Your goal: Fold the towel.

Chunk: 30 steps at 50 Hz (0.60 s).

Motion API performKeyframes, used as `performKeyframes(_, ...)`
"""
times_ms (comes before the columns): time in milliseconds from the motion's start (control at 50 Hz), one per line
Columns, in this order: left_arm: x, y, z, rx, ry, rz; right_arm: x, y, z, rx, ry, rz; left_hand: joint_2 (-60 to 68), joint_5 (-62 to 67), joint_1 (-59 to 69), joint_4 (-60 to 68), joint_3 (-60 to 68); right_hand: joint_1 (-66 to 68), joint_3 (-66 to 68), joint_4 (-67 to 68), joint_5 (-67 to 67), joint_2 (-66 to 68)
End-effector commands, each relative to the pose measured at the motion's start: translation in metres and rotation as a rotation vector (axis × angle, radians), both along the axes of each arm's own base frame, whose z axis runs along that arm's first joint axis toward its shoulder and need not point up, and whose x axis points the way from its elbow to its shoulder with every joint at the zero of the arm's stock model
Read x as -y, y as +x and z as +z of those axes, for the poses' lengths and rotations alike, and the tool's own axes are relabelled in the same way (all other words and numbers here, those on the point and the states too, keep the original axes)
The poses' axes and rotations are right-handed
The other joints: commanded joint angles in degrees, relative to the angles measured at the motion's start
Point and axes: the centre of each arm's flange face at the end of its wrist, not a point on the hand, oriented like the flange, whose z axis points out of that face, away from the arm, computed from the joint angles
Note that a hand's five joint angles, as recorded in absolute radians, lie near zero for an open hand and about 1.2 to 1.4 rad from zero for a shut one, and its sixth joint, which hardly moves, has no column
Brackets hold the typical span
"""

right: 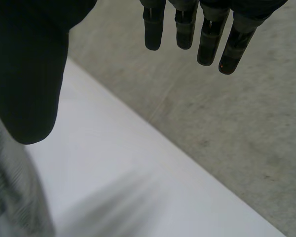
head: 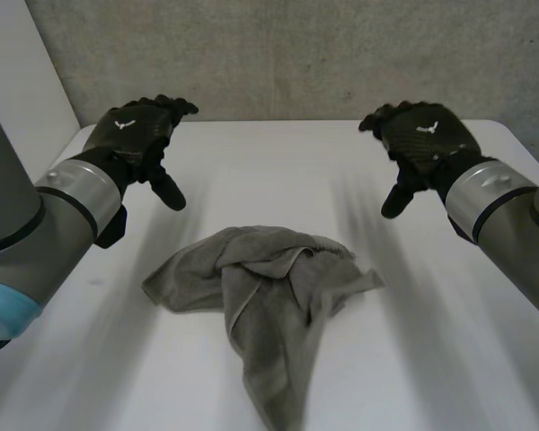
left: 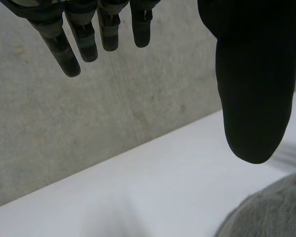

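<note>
A grey towel (head: 268,301) lies crumpled in a heap on the middle of the white table (head: 278,171), one end trailing toward the near edge. My left hand (head: 136,130) hovers above the table's far left, apart from the towel, open with relaxed fingers (left: 74,39) and thumb (left: 254,84) holding nothing. My right hand (head: 422,135) hovers over the far right, open too, its fingers (right: 207,34) and thumb (right: 27,84) spread and empty. In the left wrist view a bit of the towel (left: 271,212) lies below the thumb. In the right wrist view a strip of the towel (right: 12,197) shows below the thumb.
A grey concrete wall (head: 296,54) rises right behind the table's far edge. Bare white tabletop surrounds the towel on the left and right sides.
</note>
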Motion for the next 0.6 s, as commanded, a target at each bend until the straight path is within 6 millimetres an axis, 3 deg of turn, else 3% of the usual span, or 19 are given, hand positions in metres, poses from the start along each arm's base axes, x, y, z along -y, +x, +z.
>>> performKeyframes(20,0.014,-0.004,-0.022,0.147,-0.013,-0.011,-0.036,0.020,-0.011,-0.129,0.042,0.136,2.39,1.68,2.35,2.44,2.40,-1.87,-2.27,-3.07,-2.88,-2.76)
performKeyframes(60,0.023,-0.001,-0.038,0.195,0.011,-0.010,-0.066,0.034,-0.022,-0.177,0.061,0.249,2.39,1.68,2.35,2.44,2.40,-1.87,-2.27,-3.07,-2.88,-2.76)
performKeyframes(80,0.023,-0.001,-0.038,0.195,0.012,-0.010,-0.066,0.034,-0.022,-0.177,0.061,0.250,2.39,1.68,2.35,2.44,2.40,-1.87,-2.27,-3.07,-2.88,-2.76)
performKeyframes(120,0.025,-0.004,-0.058,0.211,0.061,-0.050,-0.095,0.043,-0.038,-0.263,0.043,0.377,2.22,1.51,2.18,2.28,2.23,-1.87,-2.27,-3.07,-2.88,-2.76)
performKeyframes(140,0.025,-0.004,-0.058,0.211,0.061,-0.050,-0.095,0.043,-0.038,-0.263,0.043,0.378,2.22,1.51,2.18,2.28,2.23,-1.87,-2.27,-3.07,-2.88,-2.76)
performKeyframes(180,0.024,-0.009,-0.077,0.217,0.110,-0.113,-0.116,0.044,-0.058,-0.372,0.007,0.463,2.22,1.51,2.18,2.28,2.23,-1.87,-2.27,-3.07,-2.88,-2.76)
performKeyframes(200,0.024,-0.009,-0.077,0.217,0.111,-0.114,-0.125,0.046,-0.065,-0.410,-0.016,0.498,2.22,1.51,2.18,2.28,2.23,-1.87,-2.27,-3.07,-2.88,-2.76)
performKeyframes(240,0.023,-0.015,-0.096,0.226,0.154,-0.167,-0.132,0.047,-0.072,-0.438,-0.034,0.525,2.55,1.84,2.51,2.61,2.56,-1.87,-2.27,-3.07,-2.88,-2.76)
performKeyframes(260,0.023,-0.015,-0.096,0.226,0.154,-0.168,-0.132,0.047,-0.073,-0.439,-0.034,0.525,2.56,1.84,2.52,2.61,2.57,-1.87,-2.27,-3.07,-2.88,-2.76)
performKeyframes(300,0.022,-0.020,-0.111,0.231,0.188,-0.200,-0.148,0.051,-0.089,-0.472,-0.048,0.581,4.23,3.51,4.18,4.28,4.23,-1.87,-2.27,-3.07,-2.88,-2.76)
performKeyframes(480,0.023,-0.033,-0.141,0.247,0.214,-0.235,-0.161,0.044,-0.116,-0.507,-0.025,0.606,15.68,14.97,15.64,15.73,15.69,-1.87,-2.27,-3.07,-2.88,-2.76)
performKeyframes(520,0.024,-0.037,-0.144,0.245,0.205,-0.239,-0.162,0.041,-0.125,-0.540,-0.027,0.610,29.39,28.67,29.34,29.44,29.40,-1.87,-2.27,-3.07,-2.88,-2.76)
performKeyframes(540,0.024,-0.037,-0.144,0.245,0.205,-0.239,-0.162,0.041,-0.125,-0.541,-0.028,0.610,29.47,28.76,29.43,29.52,29.48,-1.87,-2.27,-3.07,-2.88,-2.76)
performKeyframes(580,0.026,-0.040,-0.142,0.234,0.176,-0.236,-0.160,0.038,-0.135,-0.583,-0.047,0.602,47.87,47.16,47.83,47.92,47.88,-0.65,-1.06,-1.86,-1.67,-1.55)
performKeyframes(600,0.026,-0.040,-0.142,0.234,0.176,-0.236,-0.160,0.038,-0.135,-0.583,-0.048,0.602,47.97,47.26,47.93,48.03,47.98,-0.60,-1.01,-1.81,-1.62,-1.50)
